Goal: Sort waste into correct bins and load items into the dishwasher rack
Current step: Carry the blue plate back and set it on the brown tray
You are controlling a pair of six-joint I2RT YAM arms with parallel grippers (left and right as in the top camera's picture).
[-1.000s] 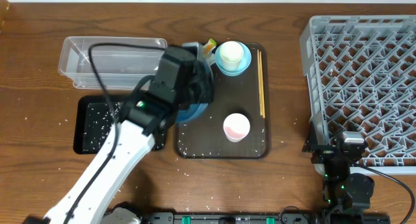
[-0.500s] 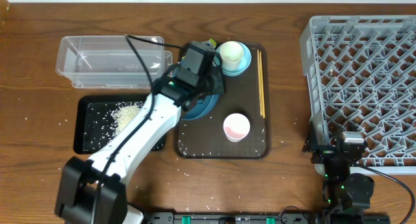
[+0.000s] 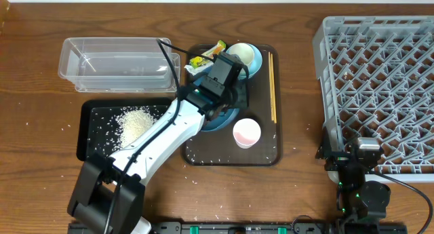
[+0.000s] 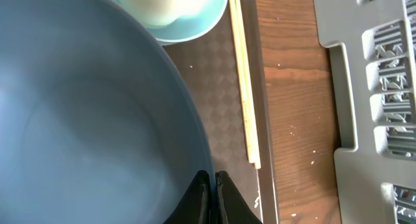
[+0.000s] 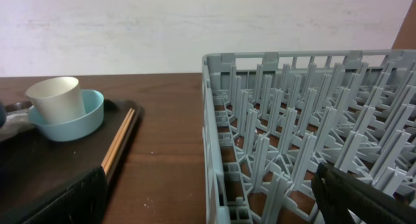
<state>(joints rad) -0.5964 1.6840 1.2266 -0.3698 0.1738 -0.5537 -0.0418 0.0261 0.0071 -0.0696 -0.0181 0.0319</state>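
Wooden table [image 3: 41,159]. Your left gripper [image 4: 212,185], clamped on the blue dish [image 4: 91,120] rim, has swung it back over the brown tray [image 3: 261,149]. The rice heap [image 3: 135,122] now lies in the black tray [image 3: 91,149] left of it. Dish looks ready for the rack [image 3: 380,71]. Right gripper [image 5: 211,201]: fingers apart.

You've got one clear tub [image 3: 119,63], one black tray [image 3: 91,129], one grey rack [image 3: 380,85], one brown serving tray [image 3: 264,151], one dark blue dish [image 4: 84,120], one light blue bowl [image 3: 255,63], two cups: pinkish cup [image 3: 247,132] and white cup [image 3: 239,55], one chopstick pair [image 3: 272,85], one wrapper [image 3: 205,56], one rice heap [image 3: 135,122].
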